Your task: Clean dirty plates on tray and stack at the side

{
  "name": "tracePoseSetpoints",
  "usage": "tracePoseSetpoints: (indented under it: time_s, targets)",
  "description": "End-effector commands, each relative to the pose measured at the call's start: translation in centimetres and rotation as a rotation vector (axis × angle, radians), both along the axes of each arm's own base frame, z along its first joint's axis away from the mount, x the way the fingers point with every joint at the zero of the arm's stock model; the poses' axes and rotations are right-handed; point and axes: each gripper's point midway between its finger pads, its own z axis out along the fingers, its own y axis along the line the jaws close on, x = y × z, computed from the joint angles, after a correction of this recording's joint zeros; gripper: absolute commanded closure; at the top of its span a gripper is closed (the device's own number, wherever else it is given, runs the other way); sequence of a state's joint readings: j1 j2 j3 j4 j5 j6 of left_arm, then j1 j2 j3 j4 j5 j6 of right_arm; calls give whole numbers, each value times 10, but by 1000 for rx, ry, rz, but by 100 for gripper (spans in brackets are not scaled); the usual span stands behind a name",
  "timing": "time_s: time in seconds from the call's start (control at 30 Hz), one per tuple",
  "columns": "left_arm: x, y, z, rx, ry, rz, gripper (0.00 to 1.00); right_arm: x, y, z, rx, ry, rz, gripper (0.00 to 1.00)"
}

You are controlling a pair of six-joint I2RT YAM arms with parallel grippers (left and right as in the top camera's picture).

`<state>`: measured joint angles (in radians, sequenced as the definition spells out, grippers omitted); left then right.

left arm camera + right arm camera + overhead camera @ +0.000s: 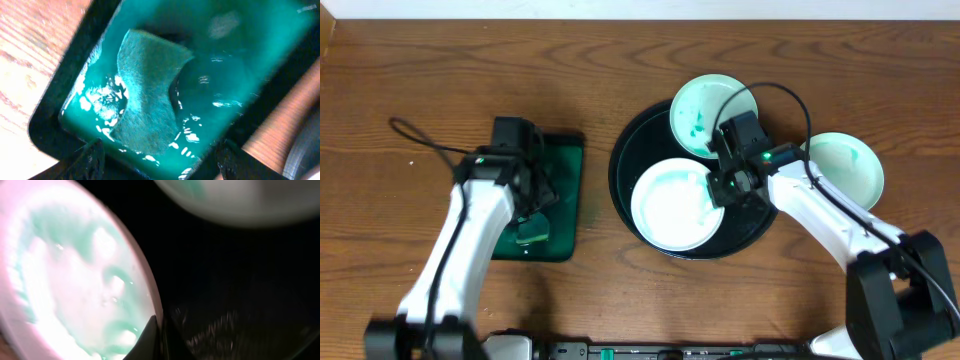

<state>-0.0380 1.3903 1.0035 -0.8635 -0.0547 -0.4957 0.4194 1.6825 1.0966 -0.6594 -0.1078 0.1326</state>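
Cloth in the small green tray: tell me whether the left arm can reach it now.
Probably yes. The left end effector hangs open right above the cloth, which lies uncovered in the small tray with nothing between them.

There are three small white plates smeared with teal: a front plate, a back plate and a side plate (one lies in the round tray, one on the table, and the right gripper holds the front one). There are two trays, one black round tray and one green rectangular tray. One green-soaked cloth lies in the latter. Two robot arms are in view, the left arm and the right arm.
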Motion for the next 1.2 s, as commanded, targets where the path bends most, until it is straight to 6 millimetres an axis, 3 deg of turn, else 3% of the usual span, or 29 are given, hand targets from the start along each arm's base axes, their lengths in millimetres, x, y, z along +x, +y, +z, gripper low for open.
tracePoseSetpoints:
  time_s: [0.0, 0.13, 0.2, 0.33, 0.43, 0.57, 0.73, 1.17]
  targets:
    - [8, -4, 58, -56, -192, -7, 26, 30, 24, 43, 30, -161, 60, 99]
    - [-5, -5, 114, -77, -407, -8, 23, 59, 69, 82, 133, -359, 114, 99]
    - [-15, -8, 136, -92, -497, -17, 22, 68, 102, 101, 204, -472, 159, 99]
    - [-36, -10, 170, -105, -642, -31, 22, 70, 165, 130, 329, -643, 247, 99]
    - [-50, -10, 188, -107, -723, -37, 21, 70, 202, 140, 355, -778, 281, 99]
    - [-63, -10, 198, -107, -770, -39, 21, 73, 225, 141, 272, -935, 267, 99]
    - [-70, -10, 193, -107, -747, -38, 21, 56, 251, 153, 207, -1064, 408, 99]
    - [-71, -10, 190, -107, -735, -38, 21, 38, 258, 193, -13, -1301, 424, 99]
